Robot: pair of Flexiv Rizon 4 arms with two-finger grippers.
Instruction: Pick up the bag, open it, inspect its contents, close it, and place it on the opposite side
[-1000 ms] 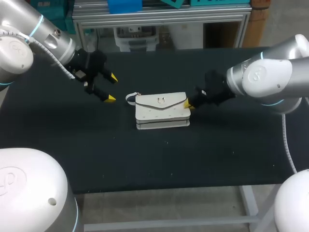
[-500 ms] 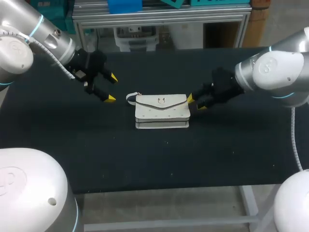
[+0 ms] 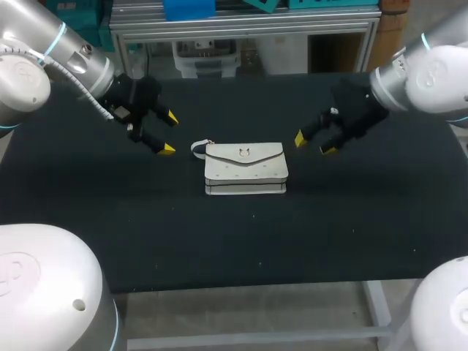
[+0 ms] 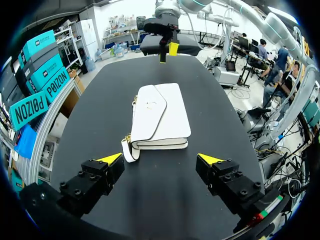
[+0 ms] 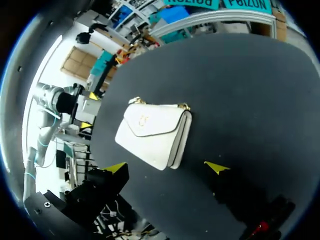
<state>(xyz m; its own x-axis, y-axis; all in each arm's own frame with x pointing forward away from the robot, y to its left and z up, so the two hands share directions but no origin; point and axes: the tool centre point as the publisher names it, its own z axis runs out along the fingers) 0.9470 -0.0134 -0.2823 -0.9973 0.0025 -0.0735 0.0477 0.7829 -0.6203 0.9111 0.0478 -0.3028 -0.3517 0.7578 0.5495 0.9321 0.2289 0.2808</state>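
A small white bag point(image 3: 245, 168) with its flap closed lies flat in the middle of the black table point(image 3: 219, 241); a short strap loop sticks out at its left end. My left gripper point(image 3: 167, 133) hangs open to the left of the bag, holding nothing; in the left wrist view the bag point(image 4: 159, 117) lies ahead of the left gripper point(image 4: 160, 159). My right gripper point(image 3: 314, 144) is open and empty, just right of the bag and clear of it. The right wrist view has the bag point(image 5: 155, 136) ahead of the right gripper point(image 5: 166, 167).
An aluminium frame point(image 3: 241, 29) with bins stands behind the table's far edge. The black tabletop runs bare around the bag, toward the front edge and both sides.
My right gripper has let go of the bag's right end, opened, and drawn back up and to the right. The bag stayed flat on the table. The left arm has not moved.
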